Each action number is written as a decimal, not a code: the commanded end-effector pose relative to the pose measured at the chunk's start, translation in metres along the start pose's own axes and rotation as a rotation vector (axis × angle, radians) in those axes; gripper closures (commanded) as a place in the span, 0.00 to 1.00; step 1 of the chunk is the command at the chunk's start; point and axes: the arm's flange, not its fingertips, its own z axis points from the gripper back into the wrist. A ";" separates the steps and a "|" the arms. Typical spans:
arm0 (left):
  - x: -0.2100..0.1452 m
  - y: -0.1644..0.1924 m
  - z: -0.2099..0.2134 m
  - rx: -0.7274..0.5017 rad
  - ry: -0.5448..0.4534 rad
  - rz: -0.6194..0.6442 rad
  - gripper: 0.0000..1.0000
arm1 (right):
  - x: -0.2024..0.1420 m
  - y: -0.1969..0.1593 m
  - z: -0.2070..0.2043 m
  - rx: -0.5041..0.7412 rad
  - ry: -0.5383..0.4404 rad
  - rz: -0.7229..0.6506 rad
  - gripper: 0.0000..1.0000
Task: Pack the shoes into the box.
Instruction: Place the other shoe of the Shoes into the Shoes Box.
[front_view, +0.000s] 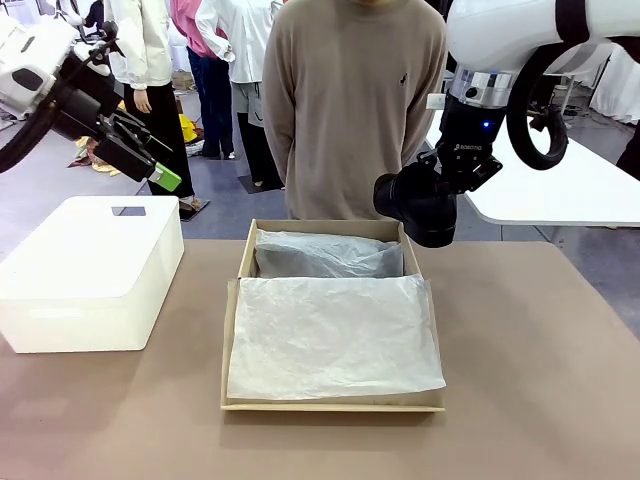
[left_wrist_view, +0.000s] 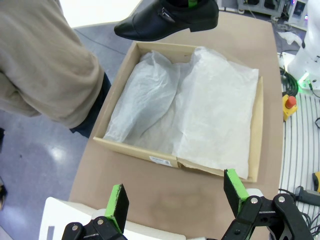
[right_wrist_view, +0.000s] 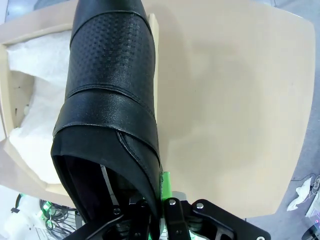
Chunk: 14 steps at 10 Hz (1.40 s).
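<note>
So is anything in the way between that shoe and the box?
Nothing visible. The right pincer holds the shoe over the far right corner of the open box, and only loose tissue paper lies inside.

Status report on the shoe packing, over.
Left gripper open, raised, empty. Right gripper shut on black dress shoe, above far right corner of shoebox. Tissue paper lines it; no obstruction seen.

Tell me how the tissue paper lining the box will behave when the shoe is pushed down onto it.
The tissue paper looks thin and crumpled, so it will probably fold and shift under the shoe. It lies loose across the open box, so it may get dragged inward. It is likely light and easy to tear.
</note>
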 end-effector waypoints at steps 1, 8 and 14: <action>-0.001 0.001 0.001 -0.010 -0.016 -0.012 0.00 | 0.000 -0.001 0.004 0.000 -0.012 -0.002 1.00; -0.001 0.001 0.001 -0.010 -0.016 -0.012 0.00 | -0.023 0.083 0.023 -0.073 -0.236 -0.442 1.00; -0.001 0.001 0.001 -0.010 -0.016 -0.012 0.00 | -0.026 0.164 -0.024 -0.106 -0.246 -0.915 1.00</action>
